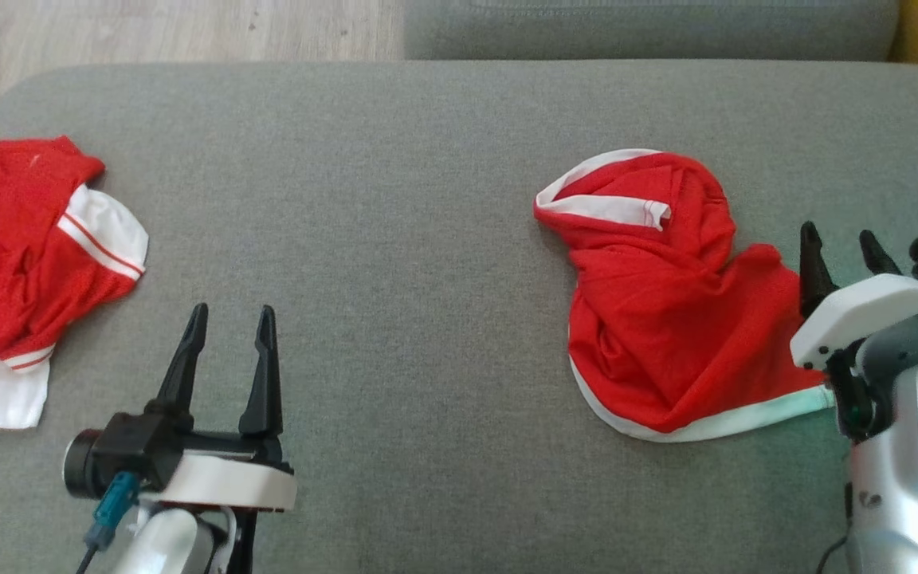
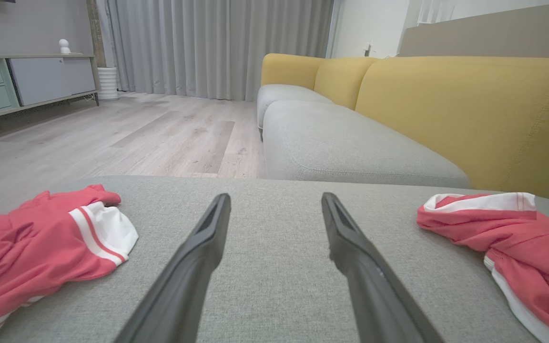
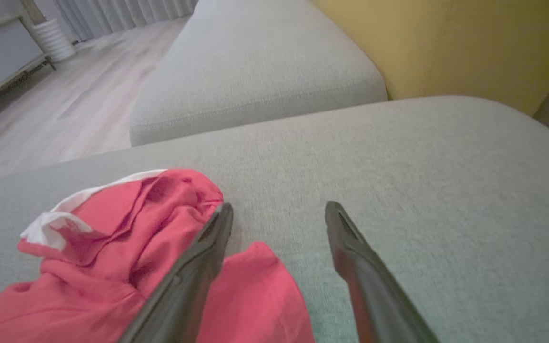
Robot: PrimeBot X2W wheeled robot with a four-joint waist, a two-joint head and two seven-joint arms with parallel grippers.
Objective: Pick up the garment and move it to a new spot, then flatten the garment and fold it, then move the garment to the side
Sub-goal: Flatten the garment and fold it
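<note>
A crumpled red garment [image 1: 666, 319] lies heaped toward 3 o'clock on a grey upholstered seat [image 1: 427, 239], just beside the robot's right end effector [image 1: 837, 233]. Its fingers are spread and pinch nothing, one of them hanging over the heap's near edge. The left end effector [image 1: 233, 309], equally spread and empty, hovers near 7 o'clock, well apart from the cloth. A second red-and-white garment [image 1: 21, 247] sits bunched at 9 o'clock. The fabric looks like thin sports mesh, so it is probably light, limp and a little slick. It should slump and trail when lifted rather than keep any shape, and it shows no sign of being fragile. The firmest holds appear to be the white hem band [image 1: 714, 426] curving along the heap's 5 o'clock side and the white-edged opening [image 1: 610, 209] at 11 o'clock. The doubled trim there should resist slipping, and taking two points along an edge would help spread the piece flat. No brand, label or lettering can be read on either garment, though a tag may be hidden in the folds.
</note>
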